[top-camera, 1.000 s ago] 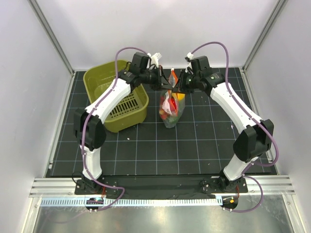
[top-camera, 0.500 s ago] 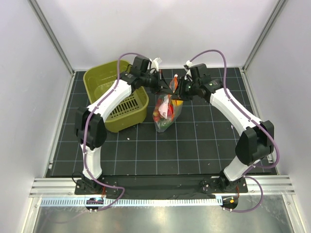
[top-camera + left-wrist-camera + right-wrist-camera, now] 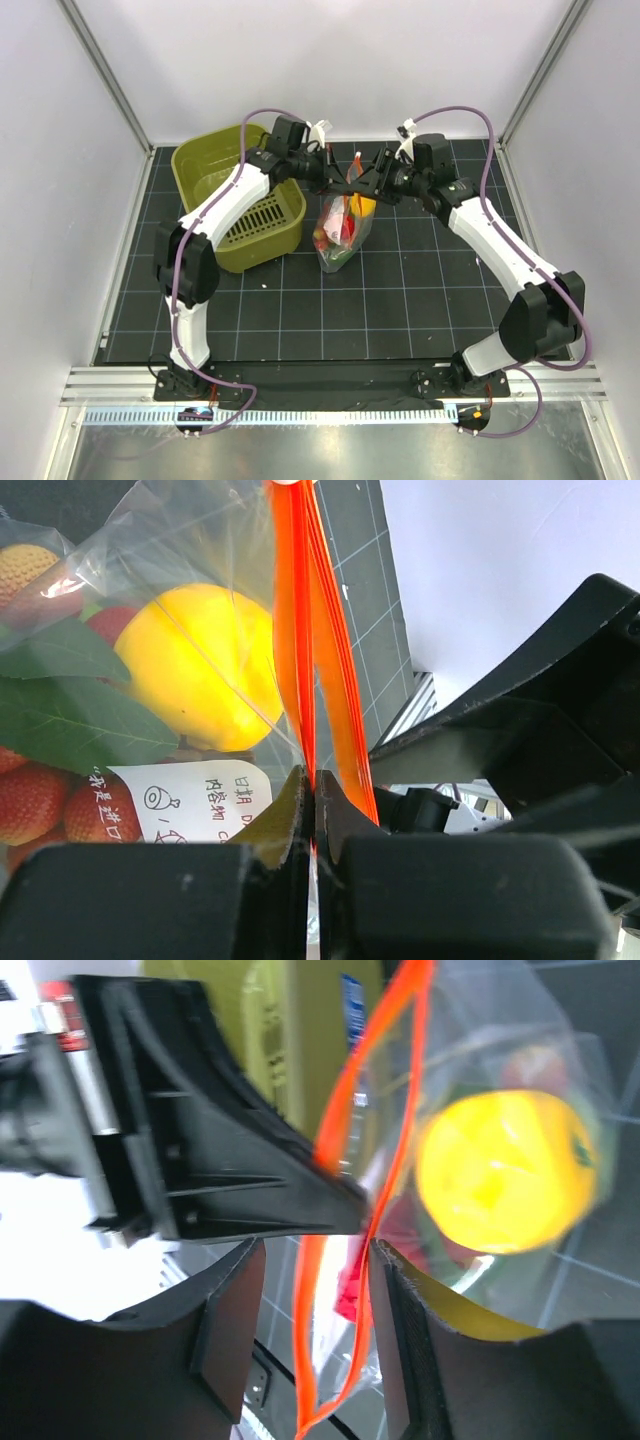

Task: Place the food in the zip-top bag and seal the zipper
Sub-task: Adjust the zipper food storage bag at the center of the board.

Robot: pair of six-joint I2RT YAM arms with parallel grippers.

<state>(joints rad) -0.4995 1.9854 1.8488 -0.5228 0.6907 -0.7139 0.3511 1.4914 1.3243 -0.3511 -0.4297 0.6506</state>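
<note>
We see the food already inside the bag (image 3: 345,238): a yellow ball (image 3: 200,670), red berries and green leaves press against the clear plastic. The bag hangs mouth-up between the two arms, just right of the basket (image 3: 262,250). Its bottom is at or near the worktop (image 3: 400,300), and we cannot tell whether it touches.

The left end effector (image 3: 312,780) is clamped fully shut on the zipper (image 3: 300,630), pinching the orange strip where it comes out of the fingers. The right end effector (image 3: 318,1255) stands about half open and grips nothing. The strip passes through the gap between its two fingers, clear of the inner faces as far as we can see.

What matters for the next move is the strip's line. Seen from the right wrist, the zipper runs lengthwise through the open jaws, and its two orange halves bow apart above them. We judge from this that the mouth is not sealed along that stretch. The left arm anchors one end, while the right arm sits right at the gaping part and is better placed to work on it. We think it has to close squarely across the strip, then run along its length away from the left grip.
</note>
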